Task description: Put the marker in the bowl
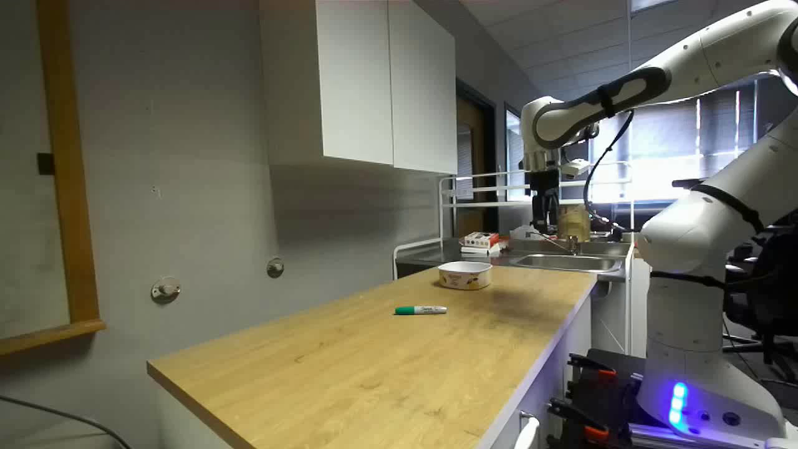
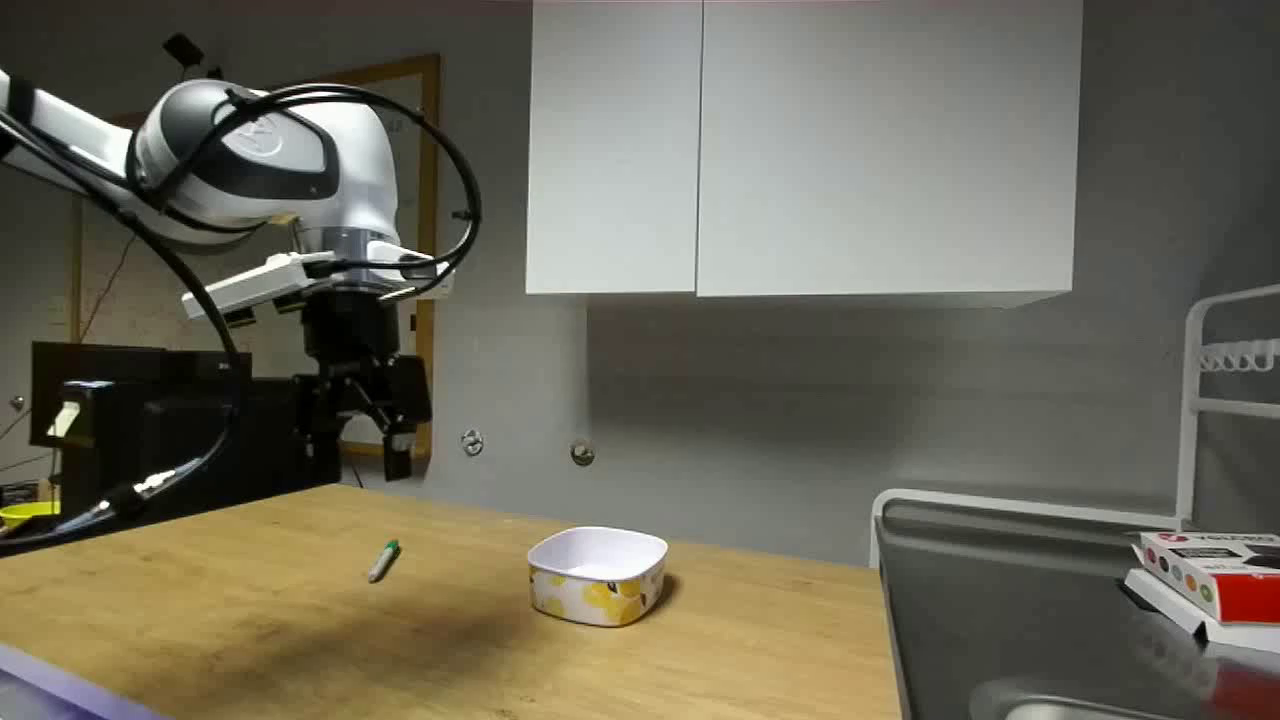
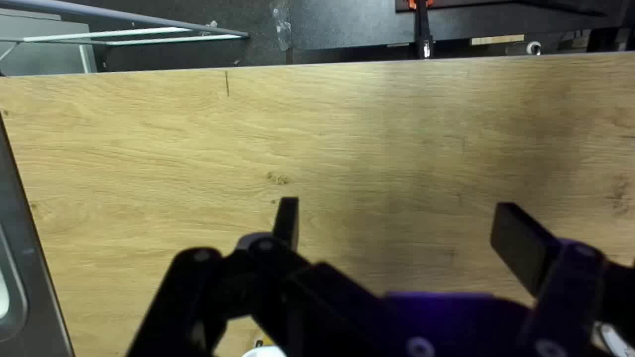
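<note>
We've got the bowl (image 2: 600, 598) upright on the wood countertop (image 2: 760, 640), white inside, yellow print outside; a sliver of it also shows at the bottom of the wrist view. Our marker (image 2: 382, 562) lies flat on the same top, near the bowl but apart from it, to its left in both exterior views; green at the cap end, pale body. The gripper (image 2: 360, 464) hangs fingers-down, well above bowl height, up and left of the bowl in an exterior view. Jaws wide: in the wrist view we see the fingers (image 3: 286, 223) spread well apart above the countertop. Past the bowl, to its right, we have a red-and-white box (image 2: 1230, 590) on a dark worktop (image 2: 980, 600), plus the sink (image 1: 564, 262). Also a white wall cabinet (image 2: 885, 150), higher than the bowl and behind it.
</note>
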